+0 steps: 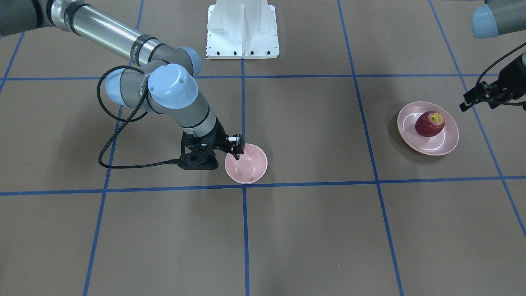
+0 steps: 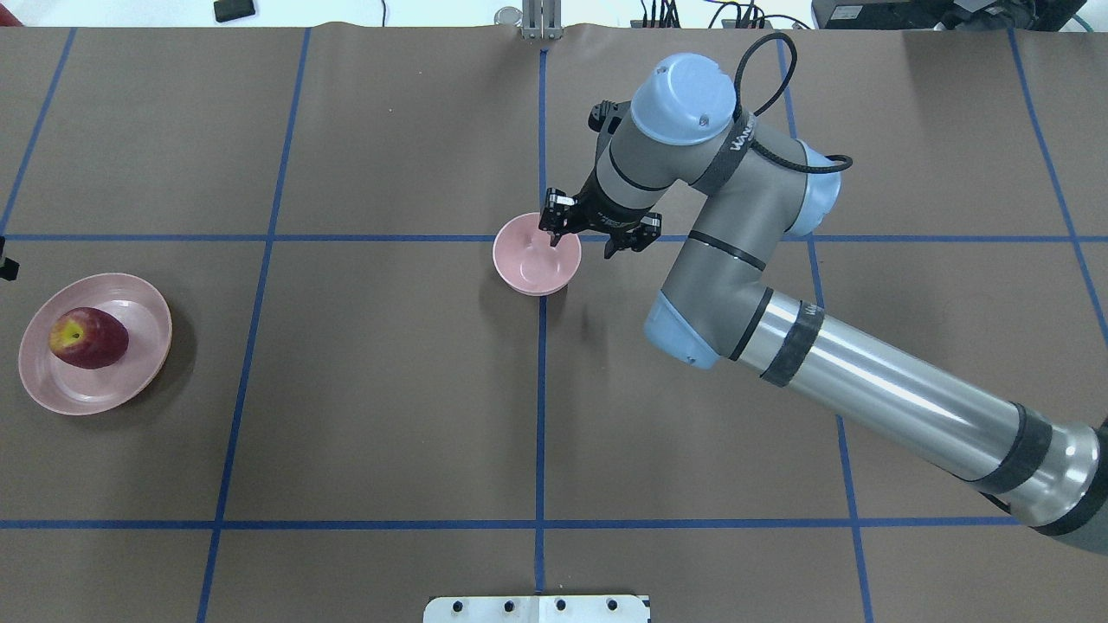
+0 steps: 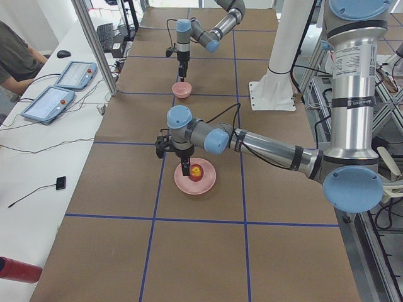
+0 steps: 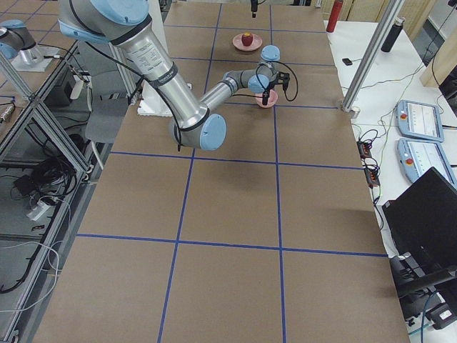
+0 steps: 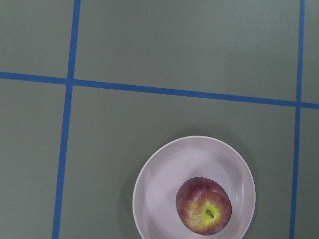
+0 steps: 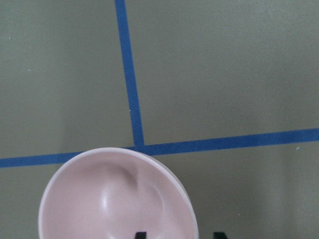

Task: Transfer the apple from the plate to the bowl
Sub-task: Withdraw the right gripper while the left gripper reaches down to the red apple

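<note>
Sitting on the plate on the bench's left half: the apple.
Looks firm, smooth; pinch its middle. Left jaws: wide open; right jaws apart, astride the bowl rim.

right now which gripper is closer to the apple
Left. The left gripper hangs beside the plate holding the apple; the right gripper is far off, straddling the bowl rim.

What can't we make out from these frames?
1. Whether the right gripper touches the bowl rim: the wrist view's bottom edge cuts its fingertips, and they are too small elsewhere.
2. The exact width of the left gripper opening: small and dark at the front view's edge, cropped overhead, absent from its wrist view.
</note>
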Robot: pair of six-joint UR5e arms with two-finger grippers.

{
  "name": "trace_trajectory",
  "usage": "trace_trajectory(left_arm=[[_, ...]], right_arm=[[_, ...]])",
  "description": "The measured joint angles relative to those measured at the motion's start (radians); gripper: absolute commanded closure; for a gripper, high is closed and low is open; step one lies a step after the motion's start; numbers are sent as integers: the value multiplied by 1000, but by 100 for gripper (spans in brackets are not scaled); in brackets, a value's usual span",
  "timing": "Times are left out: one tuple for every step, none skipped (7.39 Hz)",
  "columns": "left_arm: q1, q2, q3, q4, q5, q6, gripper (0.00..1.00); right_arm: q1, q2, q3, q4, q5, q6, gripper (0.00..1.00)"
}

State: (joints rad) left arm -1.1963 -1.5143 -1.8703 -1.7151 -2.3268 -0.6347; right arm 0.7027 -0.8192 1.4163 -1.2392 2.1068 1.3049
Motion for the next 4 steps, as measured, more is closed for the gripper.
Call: trace_trajectory(left_arm=[[54, -1, 9, -43, 41, -62, 2], [103, -1, 29, -93, 72, -104, 2], [134, 1, 54, -138, 87, -124, 2], [161, 1, 74, -169, 96, -143, 2]], right_arm=[[37, -65, 76, -13, 38, -3, 0], [70, -149, 158, -20, 60, -9, 0], [93, -220, 220, -22, 67, -15, 0], [98, -255, 250, -23, 62, -18, 0]])
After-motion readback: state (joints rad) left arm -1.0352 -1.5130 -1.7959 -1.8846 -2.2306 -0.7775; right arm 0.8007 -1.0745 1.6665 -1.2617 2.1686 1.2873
